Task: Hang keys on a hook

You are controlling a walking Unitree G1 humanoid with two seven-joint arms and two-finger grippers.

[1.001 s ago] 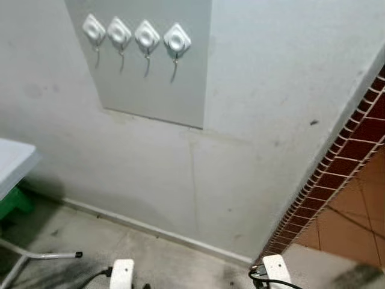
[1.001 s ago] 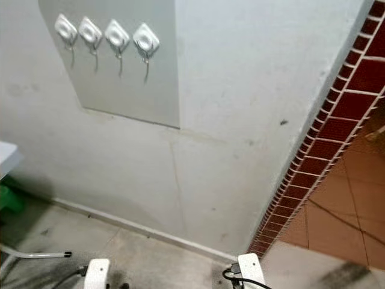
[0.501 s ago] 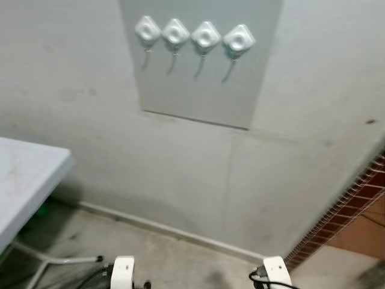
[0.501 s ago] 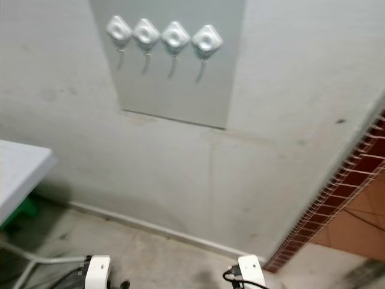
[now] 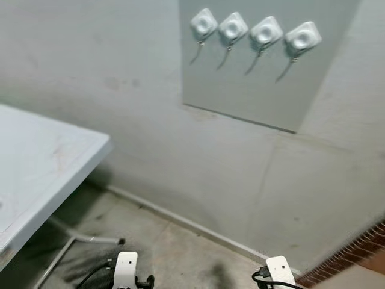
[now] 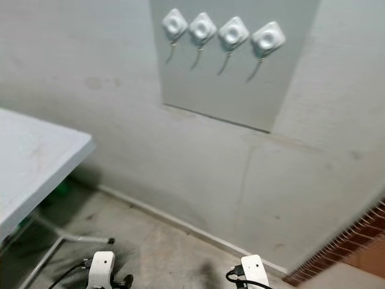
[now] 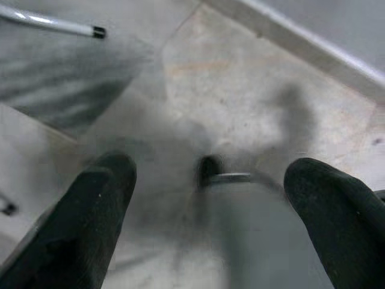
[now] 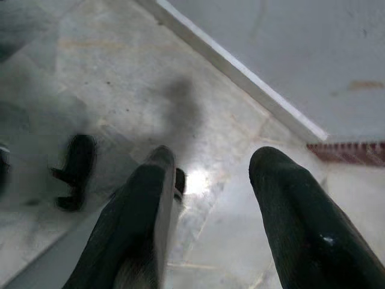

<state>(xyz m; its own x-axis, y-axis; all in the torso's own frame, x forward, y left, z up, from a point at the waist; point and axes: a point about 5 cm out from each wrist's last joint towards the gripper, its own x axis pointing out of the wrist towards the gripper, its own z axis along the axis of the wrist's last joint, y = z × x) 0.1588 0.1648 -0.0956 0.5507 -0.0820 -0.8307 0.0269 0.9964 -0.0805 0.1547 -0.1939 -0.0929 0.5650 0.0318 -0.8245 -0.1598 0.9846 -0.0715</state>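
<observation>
Four white hooks sit in a row on a grey panel high on the wall, all bare. A desk corner juts in at the left, open floor beside it. Keys cannot be made out. Left claw and right claw hang low over the floor, fingers apart, gripping nothing.

- No text, label, brand, number or sign can be read in any of the views.
</observation>
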